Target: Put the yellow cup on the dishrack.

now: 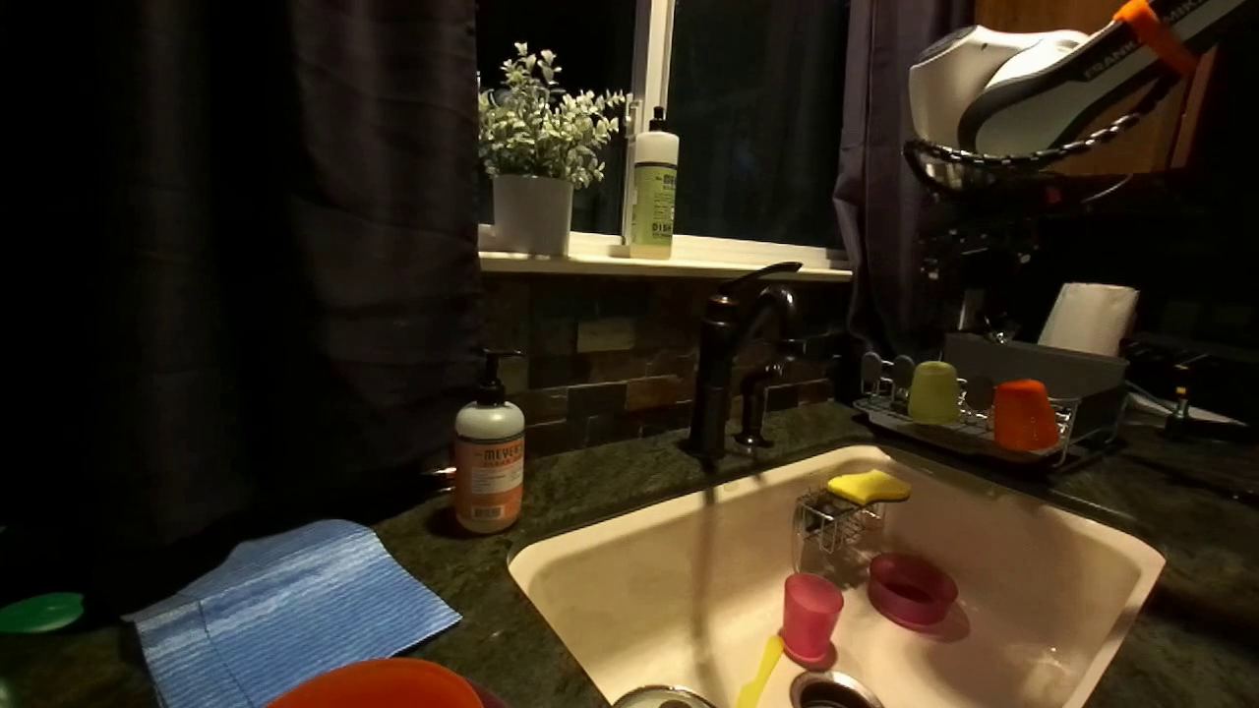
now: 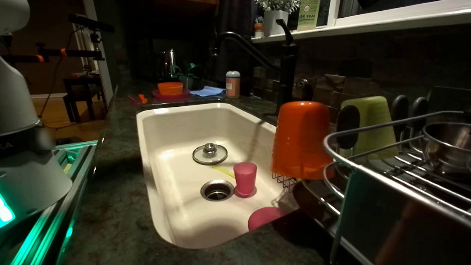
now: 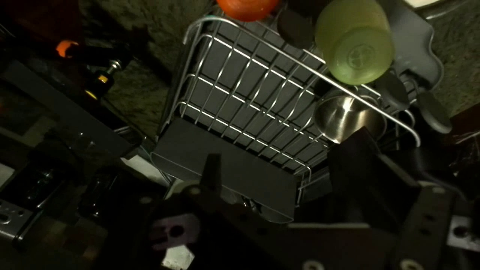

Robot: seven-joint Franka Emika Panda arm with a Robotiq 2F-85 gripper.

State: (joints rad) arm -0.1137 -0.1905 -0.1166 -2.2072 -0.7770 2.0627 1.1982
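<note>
The yellow cup (image 1: 932,392) stands mouth down at the sink side of the dishrack (image 1: 1033,369). In an exterior view the cup (image 2: 375,127) is partly behind a dark prong of the dishrack (image 2: 390,221). In the wrist view I see the cup's base (image 3: 354,48) at the top right, beside the bare wires of the dishrack (image 3: 247,93). My gripper (image 3: 288,148) is open, its dark fingers wide apart with nothing between them. It is above the rack's grey holder side, apart from the cup. In an exterior view the gripper is lost in dark shadow below the white arm.
An orange-red cup (image 2: 302,140) stands mouth down at the rack's corner. A steel pot (image 3: 348,116) sits in the rack near the yellow cup. The sink (image 2: 147,154) holds a pink cup (image 1: 812,615), a pink bowl (image 1: 912,590) and a lid (image 2: 209,154). A black faucet (image 1: 716,374) rises behind.
</note>
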